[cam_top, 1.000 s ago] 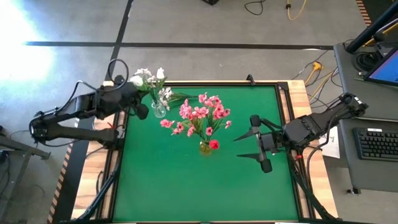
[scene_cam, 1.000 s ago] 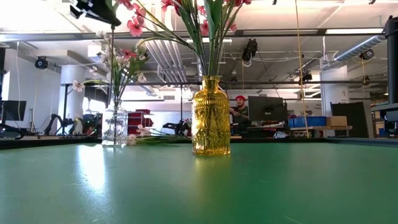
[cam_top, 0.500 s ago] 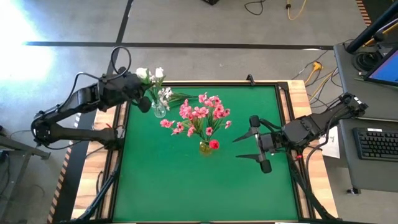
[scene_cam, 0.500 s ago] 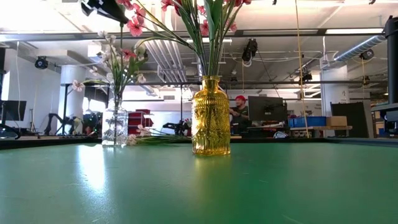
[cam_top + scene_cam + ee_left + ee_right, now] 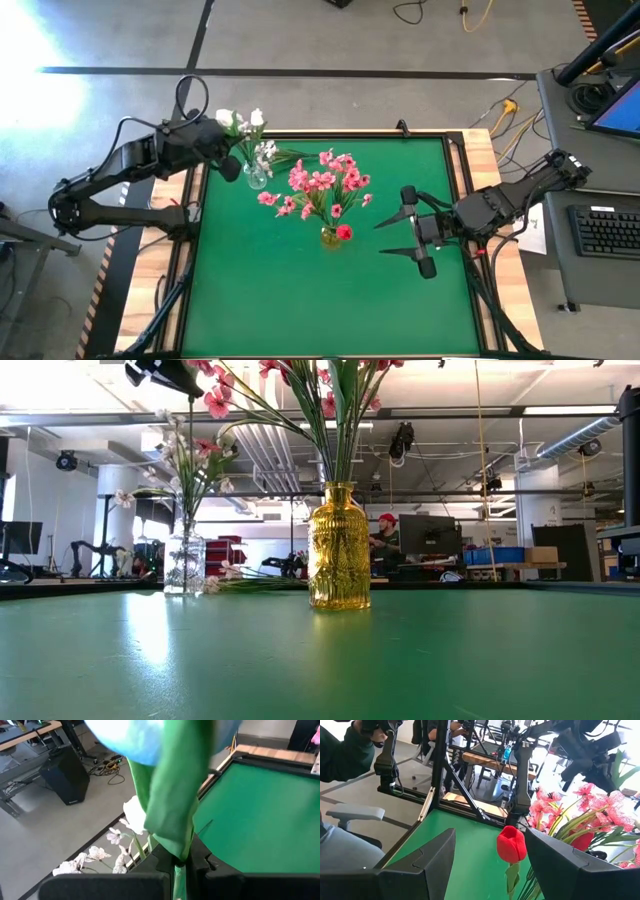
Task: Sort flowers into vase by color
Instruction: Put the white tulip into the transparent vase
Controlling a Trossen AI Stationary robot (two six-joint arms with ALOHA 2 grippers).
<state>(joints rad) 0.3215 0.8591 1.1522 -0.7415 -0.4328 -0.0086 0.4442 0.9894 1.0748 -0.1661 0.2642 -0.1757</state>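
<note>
Above the bench's far-left corner, the left claw (image 5: 232, 160) is clamped shut on a white tulip (image 5: 225, 118) stem, hanging nearly upright just left of the clear vase (image 5: 256, 178); the right claw (image 5: 415, 235) waits open.

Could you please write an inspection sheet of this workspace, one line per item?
Surface: green mat, mostly bare.
Job's things: yellow vase holds pink flowers and red tulip; clear vase holds small white flowers.
Clutter: stems lying behind the vases.
Grippers: left gripper shut on white tulip stem near clear vase; right gripper open, waiting beside yellow vase.
Cables: on the floor beyond the table.
Surroundings: desk with keyboard; a person at a monitor.
</note>
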